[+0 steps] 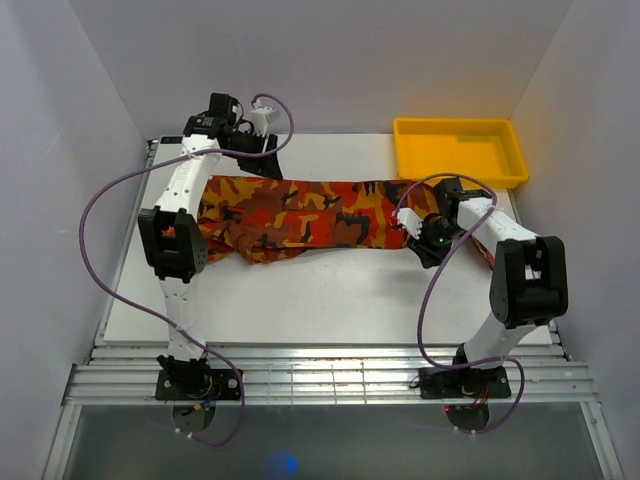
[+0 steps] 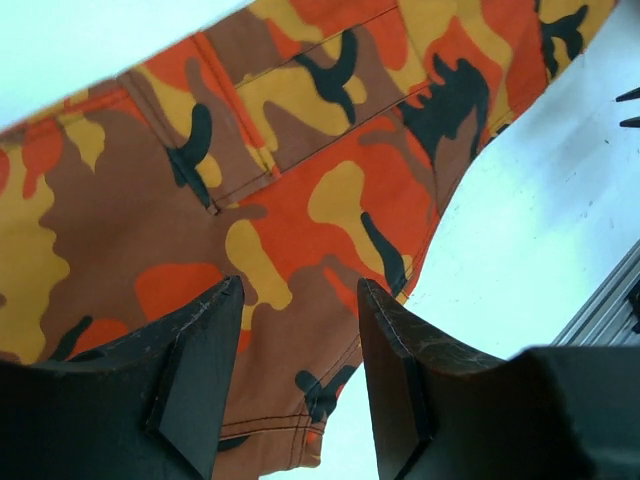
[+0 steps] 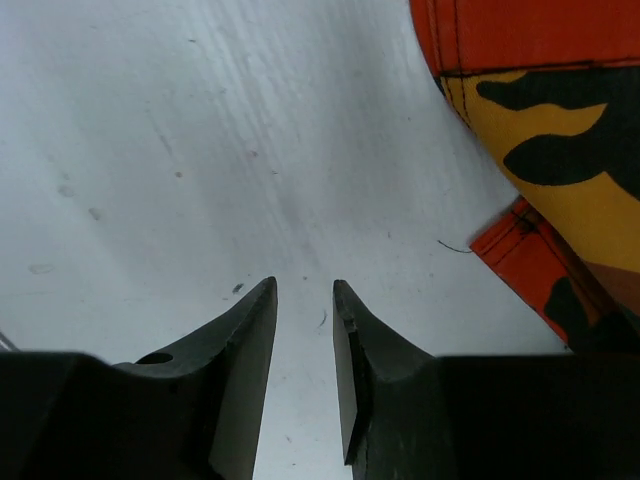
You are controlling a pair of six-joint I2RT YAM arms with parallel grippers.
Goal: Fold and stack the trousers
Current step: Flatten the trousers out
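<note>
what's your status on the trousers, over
Left gripper open, high over the trousers, holding nothing. Right gripper narrowly open over bare table, beside a leg end. Nothing folded yet. Yellow tray apart, far right.

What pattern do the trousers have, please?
The trousers are camouflage in orange, yellow, brown and black, clearest in the left wrist view.

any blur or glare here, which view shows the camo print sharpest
Left wrist view: the trousers are sharpest, stitching readable, while the table corner is washed out pale. Right wrist view: table bright, marks still visible, right gripper in dark silhouette. Top external view: even light, soft shadows, print smaller but clear.
</note>
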